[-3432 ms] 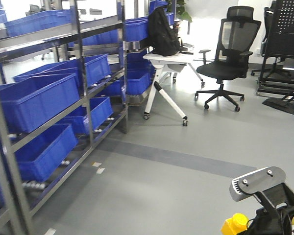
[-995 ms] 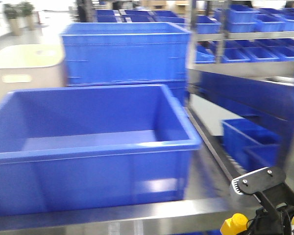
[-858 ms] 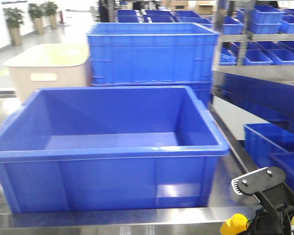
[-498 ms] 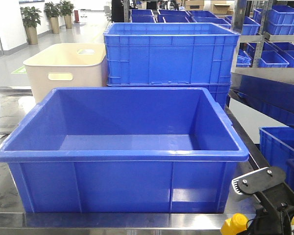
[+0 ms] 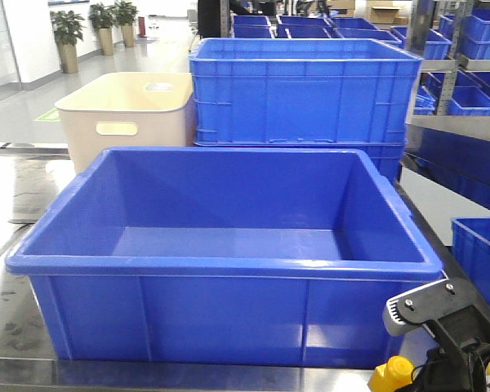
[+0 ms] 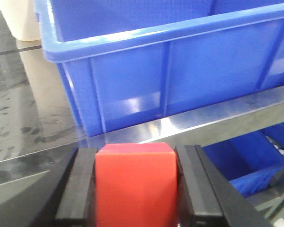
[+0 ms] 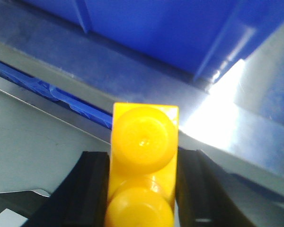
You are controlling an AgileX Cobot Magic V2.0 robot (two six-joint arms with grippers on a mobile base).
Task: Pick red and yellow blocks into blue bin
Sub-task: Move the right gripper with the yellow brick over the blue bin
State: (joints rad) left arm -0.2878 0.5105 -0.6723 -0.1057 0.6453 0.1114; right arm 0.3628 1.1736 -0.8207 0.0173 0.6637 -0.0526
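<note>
The wide blue bin [image 5: 229,261] stands empty on a steel table straight ahead; its near wall [image 6: 180,71] fills the top of the left wrist view and its corner [image 7: 170,33] shows in the right wrist view. My left gripper [image 6: 135,189] is shut on the red block [image 6: 135,184], below and in front of the bin's rim. My right gripper [image 7: 143,189] is shut on the yellow block [image 7: 144,161], studs facing the camera, held off the table's front edge. The yellow block [image 5: 389,374] also peeks out at the bottom right of the front view.
A beige tub [image 5: 126,110] with a handle slot and a taller ribbed blue crate [image 5: 302,90] stand behind the bin. Shelves with more blue crates [image 5: 474,49] run along the right. The steel table edge [image 6: 189,127] lies just ahead of both grippers.
The view has swung from an aisle with a chair to the table with the bin, which has grown larger and shifted right in the last second. Both grippers keep their blocks.
</note>
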